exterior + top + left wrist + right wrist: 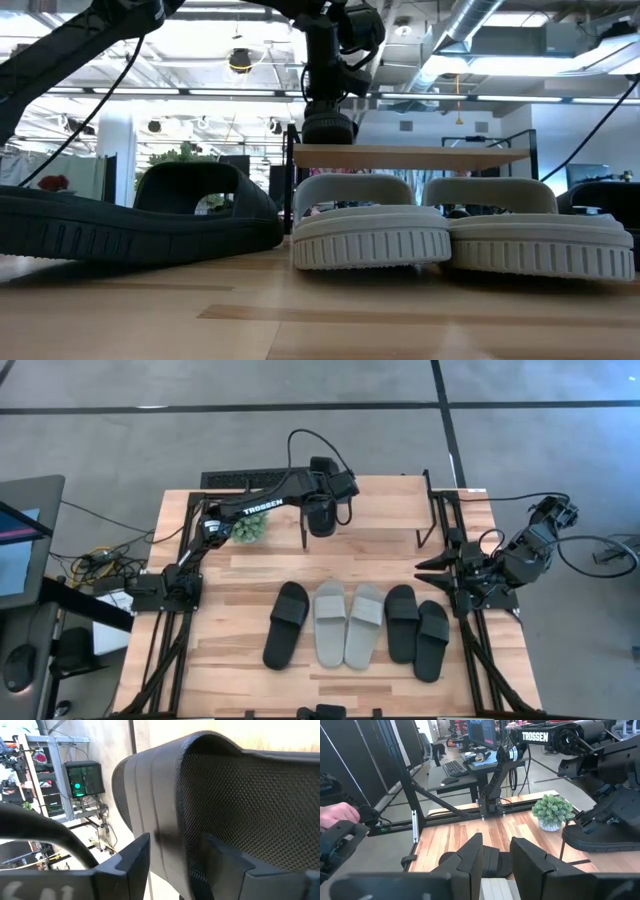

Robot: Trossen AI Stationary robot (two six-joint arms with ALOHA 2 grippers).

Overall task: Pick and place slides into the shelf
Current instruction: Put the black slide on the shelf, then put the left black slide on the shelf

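Note:
My left gripper (322, 500) reaches to the far side of the table, over the left end of the shelf (385, 510), a low rack with a light wooden top board. It is opening around a black slide (321, 518). In the low view the slide (328, 128) sits at the level of the top board (430, 156), with the gripper coming down from above. Five slides lie flat on their soles on the tabletop: one black (287, 623), a grey pair (346, 624) and a black pair (417, 630). My right gripper (428, 568) waits open at the table's right side, touching nothing. My left gripper is letting go of the black slide's wide strap (165, 820) at its edge. One finger (132, 862) is by the strap's outer face, and the other (227, 865) is inside, by the mesh lining. It comes from above. Whether the sole rests on the shelf board, I cannot tell.
A small potted plant (247, 530) stands left of the shelf, close to the left arm. The shelf's thin black legs (304, 535) stand on the far half of the tabletop. A person's hand (340, 812) shows in the room beyond the table. Bare wood lies between the shelf and the slides.

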